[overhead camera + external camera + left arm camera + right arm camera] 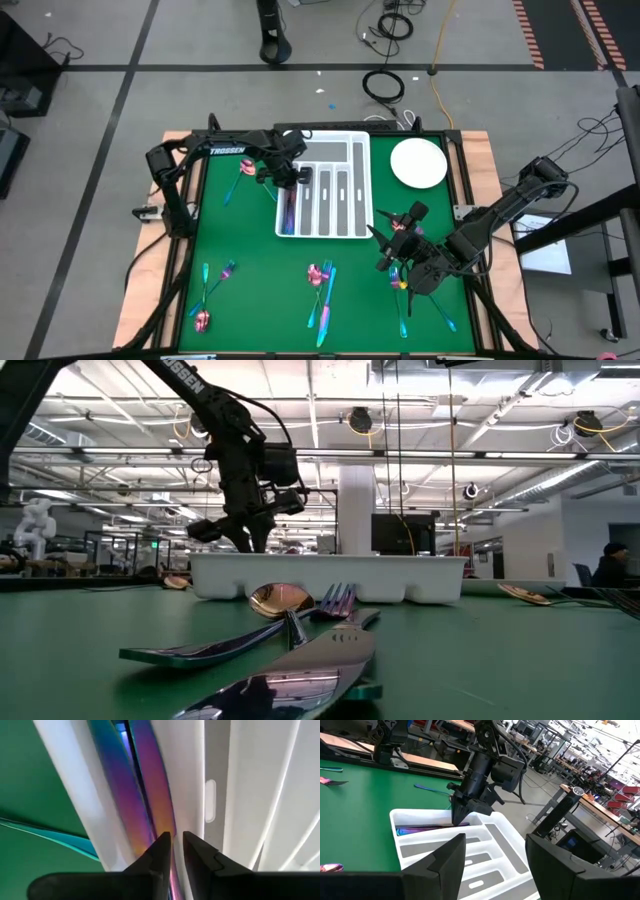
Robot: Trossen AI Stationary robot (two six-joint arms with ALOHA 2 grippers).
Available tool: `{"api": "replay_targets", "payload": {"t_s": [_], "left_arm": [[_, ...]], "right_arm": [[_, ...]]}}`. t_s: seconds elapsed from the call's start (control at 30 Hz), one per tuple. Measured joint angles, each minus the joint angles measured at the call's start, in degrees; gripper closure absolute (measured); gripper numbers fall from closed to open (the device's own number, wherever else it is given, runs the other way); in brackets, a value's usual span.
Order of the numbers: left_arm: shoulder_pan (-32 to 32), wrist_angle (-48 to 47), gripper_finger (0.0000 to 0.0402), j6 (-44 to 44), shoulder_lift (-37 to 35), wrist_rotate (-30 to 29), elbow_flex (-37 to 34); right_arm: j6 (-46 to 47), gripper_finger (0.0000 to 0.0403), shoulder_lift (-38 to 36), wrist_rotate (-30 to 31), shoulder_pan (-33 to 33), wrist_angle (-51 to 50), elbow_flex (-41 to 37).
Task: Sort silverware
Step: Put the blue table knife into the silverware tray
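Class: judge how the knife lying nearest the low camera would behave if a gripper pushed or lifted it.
The knife looks rigid metal, so probably stiff. Its glossy finish suggests slippery. Lying flat on the green table, it would likely slide, not roll.

A robotics lab: rows of workbenches point(600, 805), ceiling lights point(120, 470), floor cables point(385, 85).
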Motion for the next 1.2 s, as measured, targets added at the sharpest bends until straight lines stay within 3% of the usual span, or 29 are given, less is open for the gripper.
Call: {"api": "replay_targets", "payload": {"t_s": [0.3, 0.47, 0.73, 0.93, 1.2], "left_arm": [[0.7, -0.6, 0.0327, 5.4, -0.3, 3.8, 4.5], [-2.4, -1.1, 0.0327, 9.6, -1.2, 3.9, 8.4], [-17.0, -2.5, 0.0327, 12.7, -2.4, 2.3, 9.7], [-30.2, 1.7, 0.0327, 3.8, -2.0, -0.3, 9.8], [-41.5, 7.5, 0.0327, -5.7, -2.0, -9.6, 11.9]], "right_arm": [[0.0, 0.0209, 0.0, 0.0, 0.0, 0.0, 0.0], [-0.2, 0.0209, 0.0, 0.0, 0.0, -0.5, 0.0], [0.0, 0.0209, 0.0, -1.7, 0.0, -1.4, 0.0], [0.9, 0.0209, 0.0, -3.3, 0.0, -1.3, 0.0], [1.5, 0.0209, 0.0, -3.3, 0.0, 0.6, 0.0]]}}
